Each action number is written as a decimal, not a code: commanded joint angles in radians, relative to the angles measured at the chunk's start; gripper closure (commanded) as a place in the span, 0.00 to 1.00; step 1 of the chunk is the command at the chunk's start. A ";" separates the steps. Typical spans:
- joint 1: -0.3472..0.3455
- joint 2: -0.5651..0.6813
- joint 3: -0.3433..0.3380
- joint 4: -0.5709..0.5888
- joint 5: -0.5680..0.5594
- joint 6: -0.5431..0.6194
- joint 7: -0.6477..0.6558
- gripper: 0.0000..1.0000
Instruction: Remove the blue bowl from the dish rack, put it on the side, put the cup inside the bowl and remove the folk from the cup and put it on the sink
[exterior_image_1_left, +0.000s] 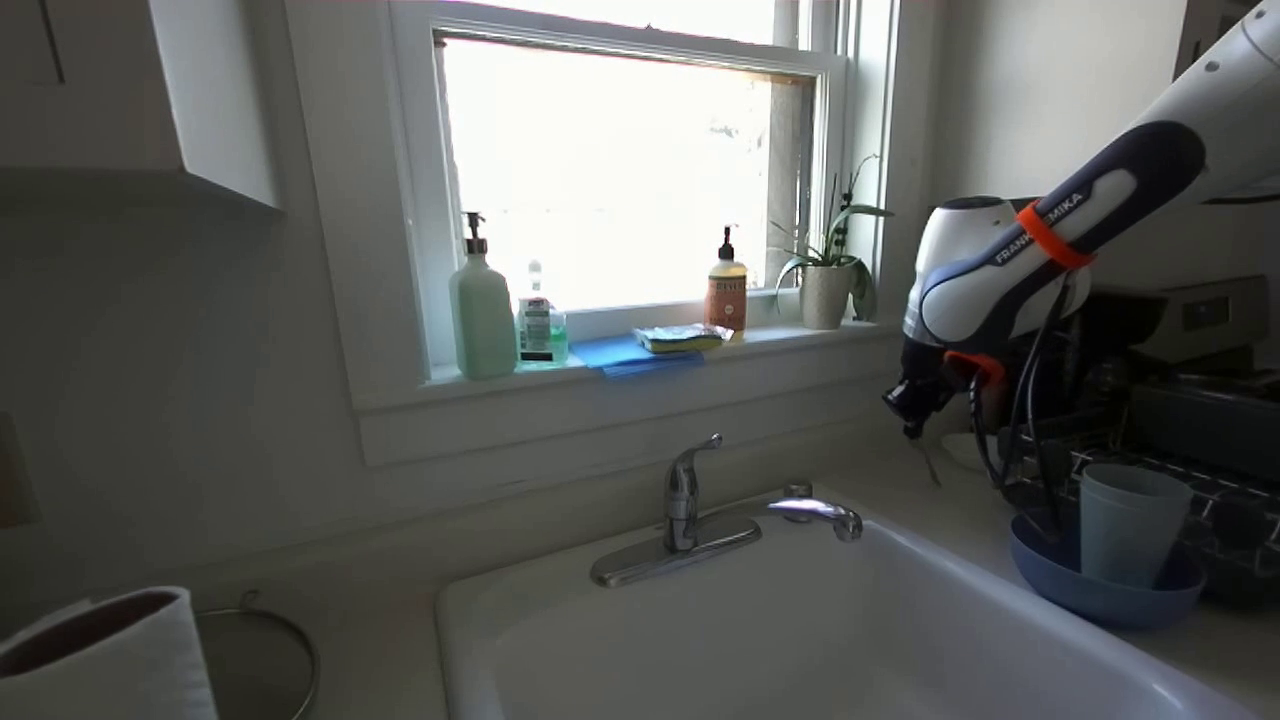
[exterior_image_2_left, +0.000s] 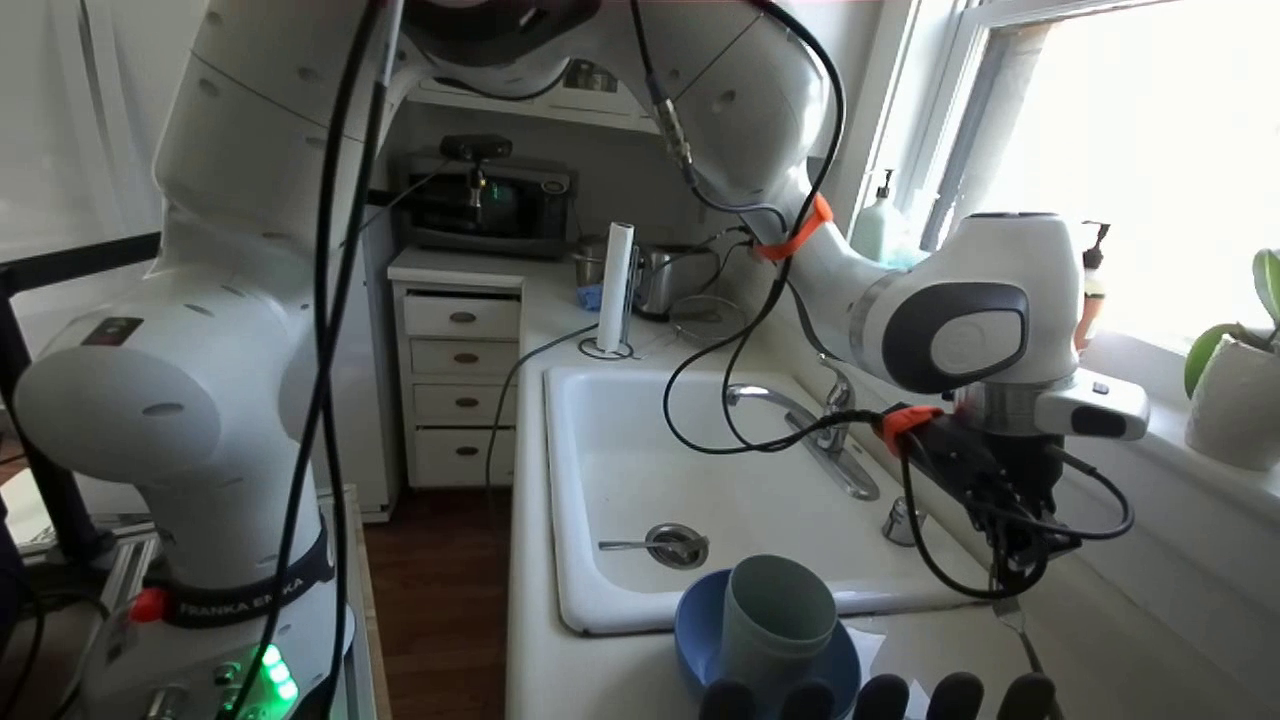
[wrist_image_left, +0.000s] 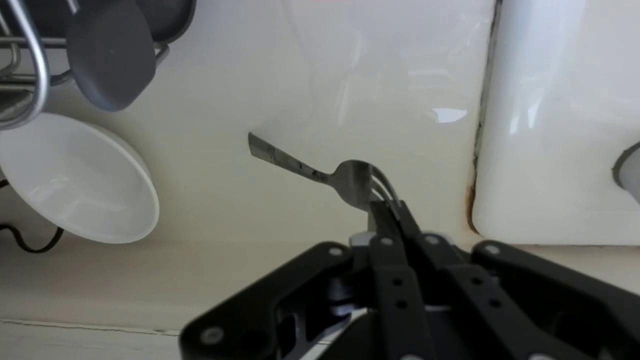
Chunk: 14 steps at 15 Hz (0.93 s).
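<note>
My gripper is shut on the tines of the fork in the wrist view. The fork's handle points away from the jaws, over the counter; it hangs down from the gripper in an exterior view. The blue bowl stands on the counter beside the sink, in both exterior views. The pale cup stands upright in the bowl; it also shows in an exterior view. The dish rack is behind the bowl, its corner also in the wrist view.
Another metal utensil lies in the sink across the drain. The chrome faucet stands at the sink's back edge. A white bowl and a dark grey utensil head are by the rack. The windowsill holds bottles and a plant.
</note>
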<state>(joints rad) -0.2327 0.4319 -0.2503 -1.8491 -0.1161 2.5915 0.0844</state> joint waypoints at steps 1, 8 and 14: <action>0.035 0.076 -0.025 0.063 -0.049 -0.034 0.033 0.99; 0.048 0.120 -0.010 0.103 -0.048 -0.100 0.024 0.99; 0.064 0.122 -0.006 0.096 -0.080 -0.129 0.020 0.89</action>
<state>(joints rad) -0.1771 0.5143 -0.2621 -1.7617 -0.1899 2.4890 0.0873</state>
